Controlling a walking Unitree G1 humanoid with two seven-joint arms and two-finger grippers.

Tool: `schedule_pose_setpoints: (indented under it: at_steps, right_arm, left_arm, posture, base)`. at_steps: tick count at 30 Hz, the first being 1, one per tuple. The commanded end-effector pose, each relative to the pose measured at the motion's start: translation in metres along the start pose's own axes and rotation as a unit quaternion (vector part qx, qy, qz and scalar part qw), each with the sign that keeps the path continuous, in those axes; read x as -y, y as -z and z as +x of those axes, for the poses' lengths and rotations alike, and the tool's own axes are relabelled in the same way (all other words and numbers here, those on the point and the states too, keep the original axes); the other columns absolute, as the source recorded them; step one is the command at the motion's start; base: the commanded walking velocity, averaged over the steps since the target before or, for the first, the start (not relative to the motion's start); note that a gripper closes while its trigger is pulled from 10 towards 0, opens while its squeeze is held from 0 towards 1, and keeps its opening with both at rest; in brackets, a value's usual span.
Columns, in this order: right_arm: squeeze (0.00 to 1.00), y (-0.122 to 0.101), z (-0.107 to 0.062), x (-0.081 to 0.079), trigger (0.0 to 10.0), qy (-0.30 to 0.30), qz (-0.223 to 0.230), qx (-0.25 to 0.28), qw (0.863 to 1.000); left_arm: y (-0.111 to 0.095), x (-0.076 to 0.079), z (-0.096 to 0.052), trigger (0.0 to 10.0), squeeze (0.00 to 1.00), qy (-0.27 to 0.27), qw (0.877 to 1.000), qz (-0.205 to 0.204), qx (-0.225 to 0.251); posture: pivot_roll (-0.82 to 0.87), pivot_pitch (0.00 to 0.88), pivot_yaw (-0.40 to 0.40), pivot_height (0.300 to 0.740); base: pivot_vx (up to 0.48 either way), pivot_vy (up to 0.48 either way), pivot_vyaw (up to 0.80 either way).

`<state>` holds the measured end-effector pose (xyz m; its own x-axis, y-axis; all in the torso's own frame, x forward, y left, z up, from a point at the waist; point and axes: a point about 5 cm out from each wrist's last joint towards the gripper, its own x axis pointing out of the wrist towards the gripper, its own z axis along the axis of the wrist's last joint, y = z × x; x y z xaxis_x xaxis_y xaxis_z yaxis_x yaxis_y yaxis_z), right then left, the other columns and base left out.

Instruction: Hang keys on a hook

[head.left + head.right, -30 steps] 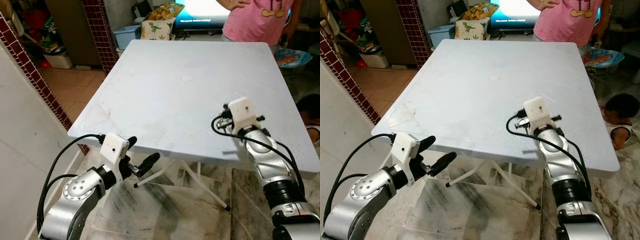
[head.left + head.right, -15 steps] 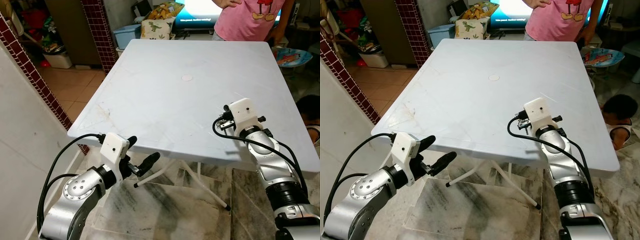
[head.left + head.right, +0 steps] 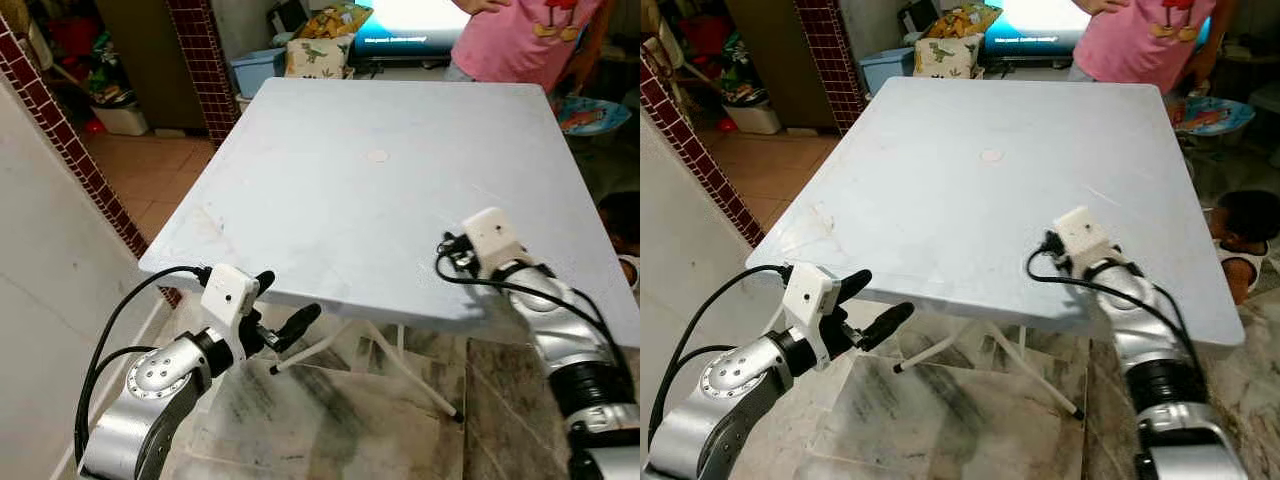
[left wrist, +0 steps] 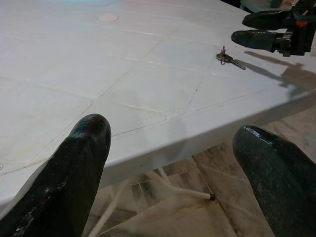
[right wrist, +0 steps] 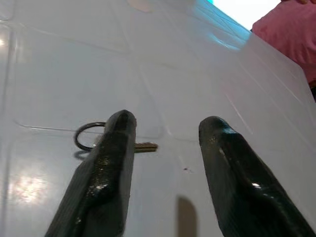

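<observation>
White folding table (image 3: 330,190), person in pink shirt (image 3: 525,40) at far side, blue bin (image 3: 255,70) far left, dinosaur cushion (image 3: 318,55)

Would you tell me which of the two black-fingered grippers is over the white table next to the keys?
The right gripper, open above the white table beside the metal keys; the left gripper is in front of its edge.

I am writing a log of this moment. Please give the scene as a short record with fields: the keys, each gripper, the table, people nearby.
keys: lie flat on the white table, on a ring, near its front edge
right gripper: open, low over the table, fingers pointing at the keys, not gripping them
left gripper: open, just off the table's front edge, holding nothing
people: one in a pink shirt beyond the far edge, a small child by the right side
hook: cannot tell
</observation>
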<state>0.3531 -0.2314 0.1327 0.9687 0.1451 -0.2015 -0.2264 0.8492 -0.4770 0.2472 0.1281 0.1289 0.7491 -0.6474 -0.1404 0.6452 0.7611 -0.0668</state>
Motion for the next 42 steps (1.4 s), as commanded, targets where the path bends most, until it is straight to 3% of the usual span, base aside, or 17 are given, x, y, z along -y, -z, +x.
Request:
schedule_pose_setpoints:
  at_steps: [1,4,5,7,8,9,10,17,29,35,42]
  right_arm:
    - [1.00,-0.008,0.005,-0.004,10.0,-0.010,0.002,0.016,1.000]
    - [1.00,-0.009,0.005,-0.007,10.0,-0.014,0.004,0.017,1.000]
    - [0.75,-0.010,0.008,-0.013,10.0,-0.019,0.011,0.022,1.000]
    - [0.75,-0.010,0.009,-0.016,10.0,-0.021,0.016,0.025,0.999]
    - [0.18,-0.014,0.012,-0.022,10.0,-0.020,0.025,0.029,0.999]
    - [0.18,-0.016,0.013,-0.025,10.0,-0.020,0.030,0.031,0.999]
    - [0.00,-0.019,0.015,-0.029,10.0,-0.016,0.041,0.032,0.999]
    - [0.00,-0.025,0.018,-0.040,10.0,0.033,0.065,0.018,0.997]
    - [0.00,-0.036,0.007,-0.068,10.0,0.107,0.094,0.010,0.990]
    - [0.00,-0.042,0.007,-0.089,10.0,0.109,0.167,-0.018,0.980]
    - [0.00,-0.043,0.003,-0.088,10.0,0.141,0.168,-0.029,0.975]
  left_arm:
    - [0.000,-0.001,0.000,10.0,0.00,-0.003,1.000,0.004,-0.002]
    - [0.000,-0.001,0.000,10.0,0.00,-0.002,1.000,0.004,-0.002]
    - [0.000,-0.001,-0.001,10.0,0.00,-0.002,1.000,0.004,-0.002]
    - [0.000,-0.001,-0.001,10.0,0.00,-0.002,1.000,0.004,-0.002]
    - [0.000,-0.001,-0.001,10.0,0.00,-0.002,1.000,0.005,-0.002]
    - [0.000,-0.002,-0.001,10.0,0.00,-0.002,1.000,0.005,-0.002]
    - [-0.001,-0.002,-0.001,10.0,0.00,-0.003,1.000,0.006,-0.002]
    - [-0.001,-0.002,-0.001,10.0,0.00,-0.004,1.000,0.006,0.000]
    - [-0.001,0.000,0.000,10.0,0.00,0.002,1.000,0.001,0.003]
    - [-0.001,0.001,0.000,10.0,0.00,0.002,1.000,0.000,0.004]
    - [0.000,0.003,-0.001,10.0,0.00,0.005,1.000,-0.003,0.005]
  posture:
    - [0.08,0.045,0.106,0.740]
    - [0.08,0.045,0.106,0.740]
    - [0.08,0.045,0.105,0.740]
    - [0.08,0.045,0.105,0.740]
    - [0.08,0.045,0.105,0.740]
    - [0.08,0.045,0.105,0.740]
    - [0.08,0.045,0.105,0.740]
    - [0.09,0.039,0.103,0.740]
    - [0.08,0.039,0.100,0.740]
    - [0.08,0.039,0.097,0.740]
    - [0.08,0.042,0.097,0.740]
  base:
    - [0.000,0.000,0.00]
    - [0.000,0.000,0.00]
    - [0.000,0.000,0.00]
    - [0.000,0.000,0.00]
    - [0.000,0.000,0.00]
    - [0.000,0.000,0.00]
    - [0.000,0.000,0.00]
    - [0.000,0.000,0.00]
    - [0.000,0.000,0.00]
    - [0.000,0.000,0.00]
    - [0.000,0.000,0.00]
